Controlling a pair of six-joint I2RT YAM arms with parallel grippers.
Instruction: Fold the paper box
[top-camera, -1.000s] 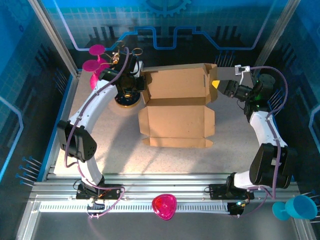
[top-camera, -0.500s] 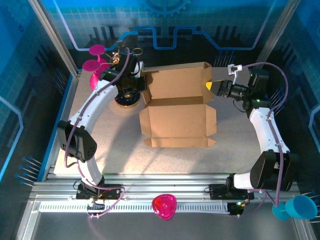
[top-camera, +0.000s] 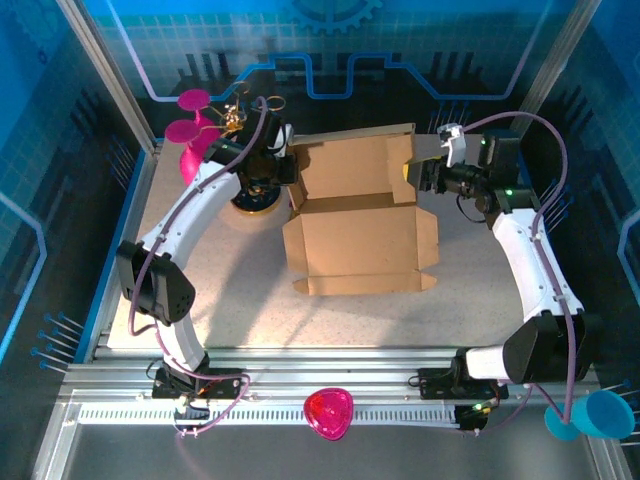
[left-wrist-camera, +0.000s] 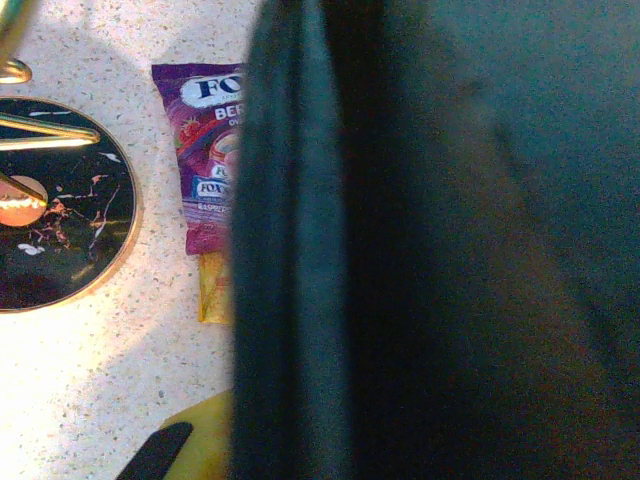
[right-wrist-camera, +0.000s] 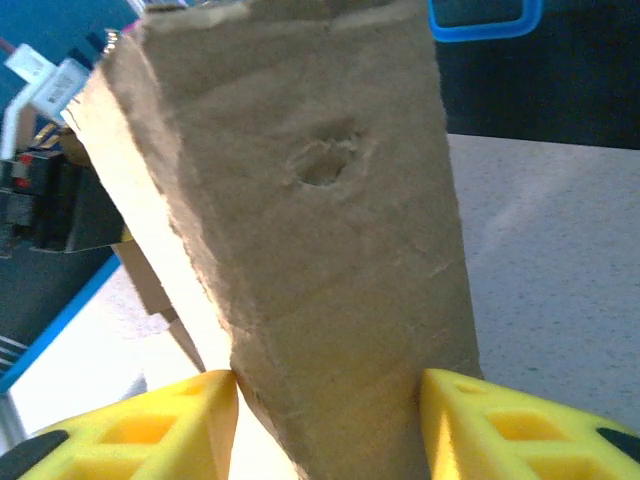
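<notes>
The paper box (top-camera: 360, 225) is a brown cardboard mailer lying half formed in the middle of the table, with its back panel (top-camera: 355, 165) tilted up. My left gripper (top-camera: 287, 172) is at the box's back left corner. In the left wrist view a dark cardboard wall (left-wrist-camera: 420, 250) stands right against the lens, next to one yellow finger (left-wrist-camera: 195, 450), and the gripper is shut on it. My right gripper (right-wrist-camera: 330, 420) is at the back right end (top-camera: 418, 172). Its yellow fingers (right-wrist-camera: 180, 420) are open on both sides of an upright flap (right-wrist-camera: 320, 220).
A purple snack packet (left-wrist-camera: 210, 150) and a yellow one (left-wrist-camera: 212, 290) lie beside a black gold-rimmed disc (top-camera: 252, 198) left of the box. Pink fan shapes (top-camera: 190, 130) stand at the back left. A pink bowl (top-camera: 329, 413) and a blue cup (top-camera: 595, 415) sit on the front rail.
My right gripper has moved left onto the box's back right flap and its jaws have come in on it. The box has shifted a little to the right. The left arm has barely moved.
</notes>
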